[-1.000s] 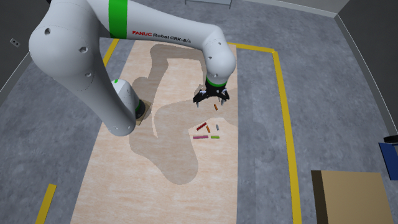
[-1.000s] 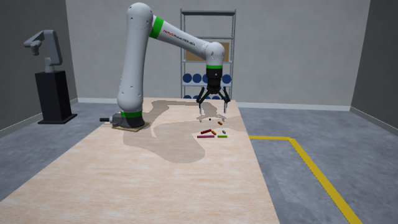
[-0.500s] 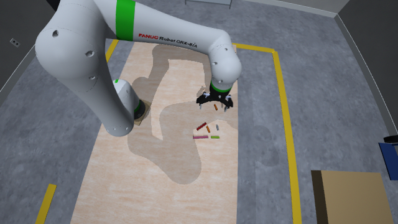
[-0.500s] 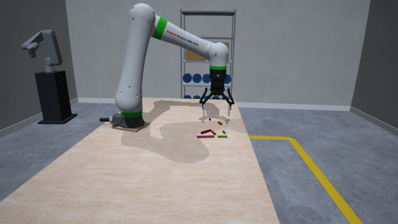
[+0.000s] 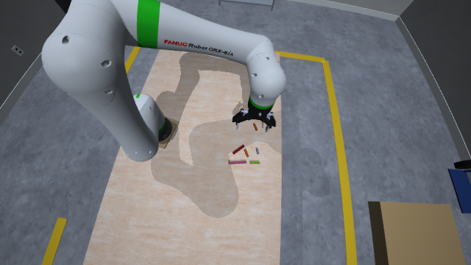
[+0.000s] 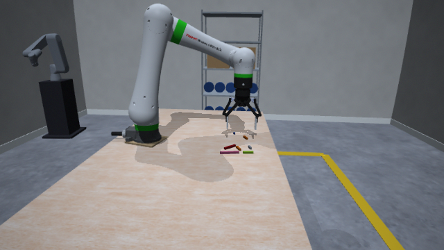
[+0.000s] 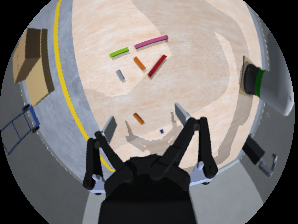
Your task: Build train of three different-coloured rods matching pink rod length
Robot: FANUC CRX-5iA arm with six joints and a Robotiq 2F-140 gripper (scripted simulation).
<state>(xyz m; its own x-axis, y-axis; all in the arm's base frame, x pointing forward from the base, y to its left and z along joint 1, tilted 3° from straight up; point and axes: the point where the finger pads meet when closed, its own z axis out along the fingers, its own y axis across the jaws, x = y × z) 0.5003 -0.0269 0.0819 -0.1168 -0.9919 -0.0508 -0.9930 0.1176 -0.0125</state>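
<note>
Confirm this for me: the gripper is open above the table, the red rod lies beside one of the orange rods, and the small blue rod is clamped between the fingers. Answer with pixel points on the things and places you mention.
The blue rod (image 6: 234, 133) (image 7: 161, 131) is not clamped: the exterior view shows it lying on the table, below the open gripper (image 5: 252, 128) (image 6: 241, 128) (image 7: 144, 114). The rest stands.

Compared with a second ago, the end effector (image 5: 252, 129) (image 6: 241, 129) (image 7: 144, 114) stands a little farther right over the counter (image 5: 176, 228) (image 6: 156, 194) (image 7: 95, 50), and slightly nearer in the top view. The white arm (image 5: 206, 34) (image 6: 208, 39) has shifted the same way, its upper elbow and its wrist both sitting more to the right. Most of this shift is already there half a second ago. The arm's shadow (image 5: 215, 199) (image 6: 211, 170) has slid rightward too, its rounded near end included.
</note>
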